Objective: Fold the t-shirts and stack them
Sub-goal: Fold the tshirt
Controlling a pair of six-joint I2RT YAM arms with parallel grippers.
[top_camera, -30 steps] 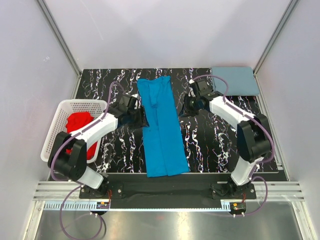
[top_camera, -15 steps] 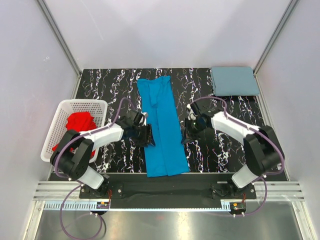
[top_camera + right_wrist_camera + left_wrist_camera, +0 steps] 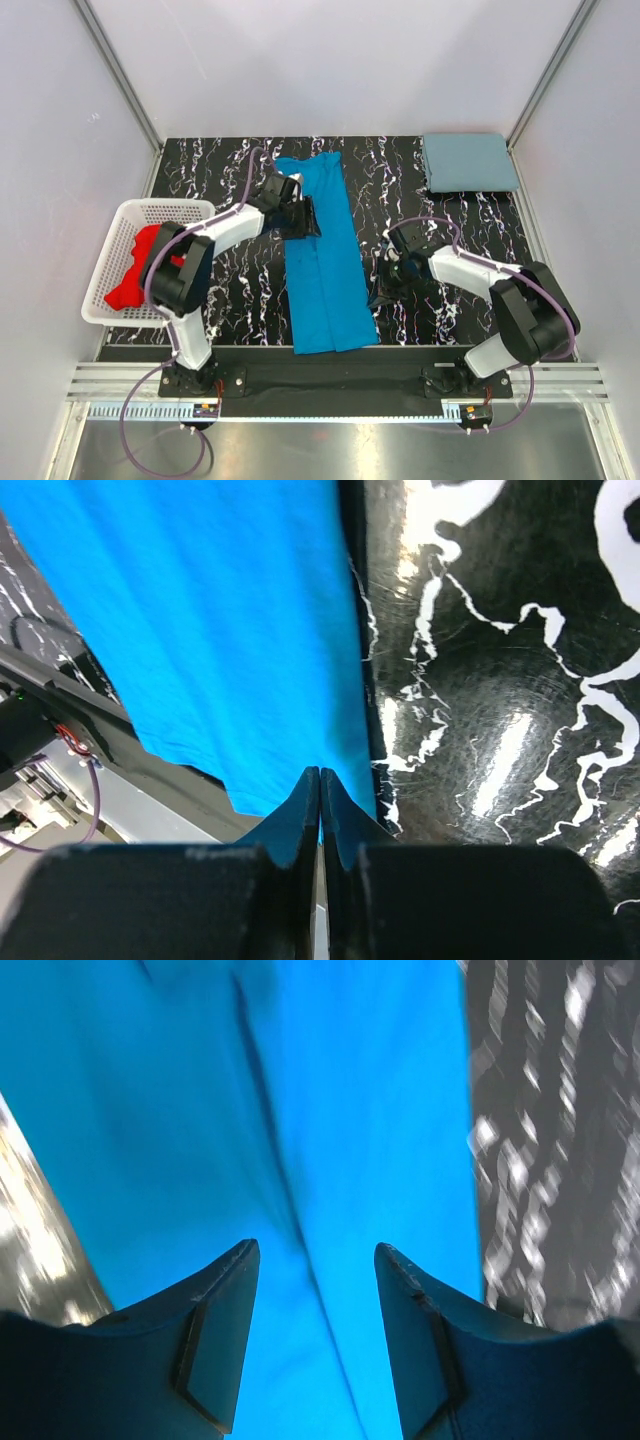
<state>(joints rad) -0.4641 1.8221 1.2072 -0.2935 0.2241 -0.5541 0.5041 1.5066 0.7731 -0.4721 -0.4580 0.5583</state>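
Black marbled table (image 3: 450, 215), blue shirt (image 3: 322, 270) lying in a long folded strip down the middle. Left gripper (image 3: 306, 217) is over its far left part, jaws spread. Right gripper (image 3: 379, 296) sits at the near right edge, jaws pressed together. Can't tell if any cloth's caught. Grey-blue shirt (image 3: 468, 162) folded far right corner, red shirts (image 3: 150, 250) in the basket (image 3: 165, 207).

Lab robot test cell: plain white panel walls (image 3: 330, 60), aluminium frame posts (image 3: 116, 72), black marbled table (image 3: 250, 300), slotted aluminium rail (image 3: 570, 380) along its near edge.
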